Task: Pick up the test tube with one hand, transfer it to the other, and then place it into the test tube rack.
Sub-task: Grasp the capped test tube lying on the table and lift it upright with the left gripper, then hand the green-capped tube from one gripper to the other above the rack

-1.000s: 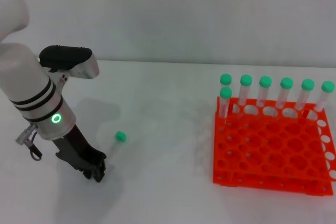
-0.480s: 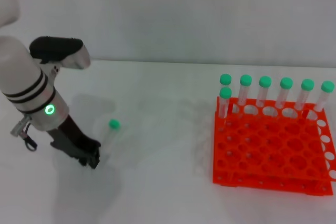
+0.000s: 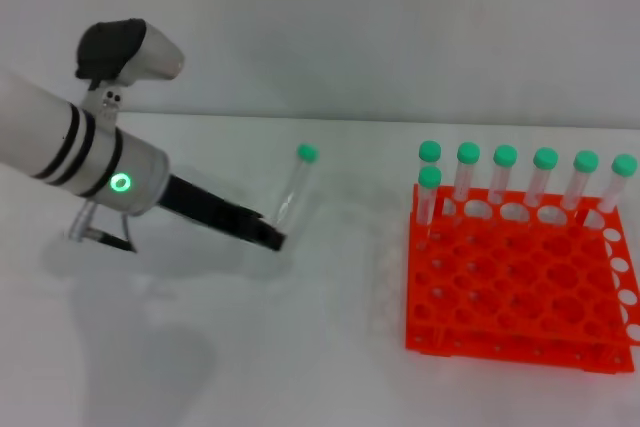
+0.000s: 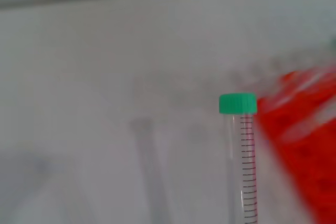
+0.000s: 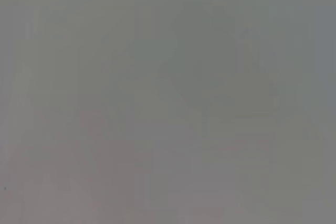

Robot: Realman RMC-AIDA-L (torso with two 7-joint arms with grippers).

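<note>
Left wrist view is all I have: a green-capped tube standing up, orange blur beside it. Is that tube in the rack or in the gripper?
Observer: In the left gripper. On the head view it grips the tube by its lower end, cap up, above the table.
Operator: How far off is the rack?
Observer: The rack sits to the robot's right of the tube, with bare table between them.
Operator: Any tubes in it?
Observer: Seven green-capped tubes stand along its far edge; the nearer holes look empty.
Operator: Right arm ready for the handover?
Observer: It is not on the head view, and the right wrist view shows only blank grey.
</note>
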